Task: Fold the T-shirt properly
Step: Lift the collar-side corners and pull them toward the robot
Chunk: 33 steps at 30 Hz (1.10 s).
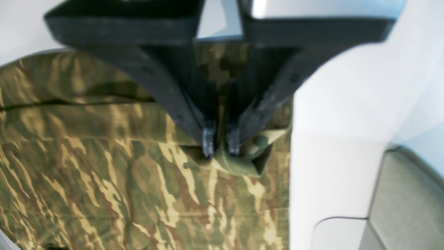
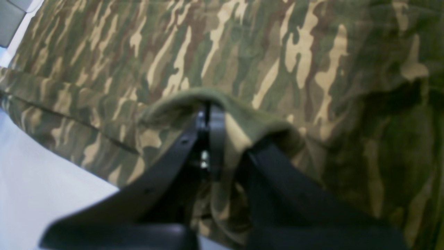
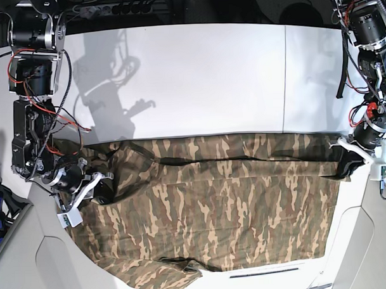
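Note:
The camouflage T-shirt [image 3: 214, 213] lies spread wide across the near part of the white table [image 3: 197, 81], with a long fold running along its far edge. At the shirt's right end in the base view, my left gripper [image 3: 346, 166] is shut on a pinched tuck of cloth; the left wrist view shows its tips [image 1: 222, 144] closed on the T-shirt [image 1: 104, 173]. My right gripper [image 3: 103, 189] sits at the shirt's left end. In the right wrist view it [image 2: 210, 116] is shut on a raised olive edge of the T-shirt [image 2: 260, 52] that drapes over one finger.
The table's near edge [image 3: 264, 272] curves just below the shirt's lower edge. Grey panels [image 3: 374, 239] flank the table at both near corners. Bare white tabletop runs along the back. Bare white tabletop [image 1: 333, 156] lies beside the left gripper.

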Each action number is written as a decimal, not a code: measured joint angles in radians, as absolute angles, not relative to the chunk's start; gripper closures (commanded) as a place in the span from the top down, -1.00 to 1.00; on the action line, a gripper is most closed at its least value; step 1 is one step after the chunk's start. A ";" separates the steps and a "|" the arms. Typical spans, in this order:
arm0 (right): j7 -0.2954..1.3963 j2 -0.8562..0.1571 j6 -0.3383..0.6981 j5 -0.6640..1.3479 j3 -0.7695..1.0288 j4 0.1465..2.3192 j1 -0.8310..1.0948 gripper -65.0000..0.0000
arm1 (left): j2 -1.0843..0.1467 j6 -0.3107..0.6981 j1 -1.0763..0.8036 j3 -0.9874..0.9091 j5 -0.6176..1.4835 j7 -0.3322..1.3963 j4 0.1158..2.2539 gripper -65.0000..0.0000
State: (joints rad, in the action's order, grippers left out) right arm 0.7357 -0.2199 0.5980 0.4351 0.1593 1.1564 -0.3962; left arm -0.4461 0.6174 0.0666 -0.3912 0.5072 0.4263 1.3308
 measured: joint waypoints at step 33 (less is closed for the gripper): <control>0.761 -0.245 0.568 0.388 0.527 1.156 -0.376 0.10 | -0.446 0.456 0.063 -0.406 0.491 0.505 1.324 0.34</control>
State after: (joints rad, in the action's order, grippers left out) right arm 0.7609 -0.2451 0.5682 0.3882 0.5274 1.1564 -0.3763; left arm -0.4461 0.4557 0.0628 -0.4065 0.4911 0.5045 1.3235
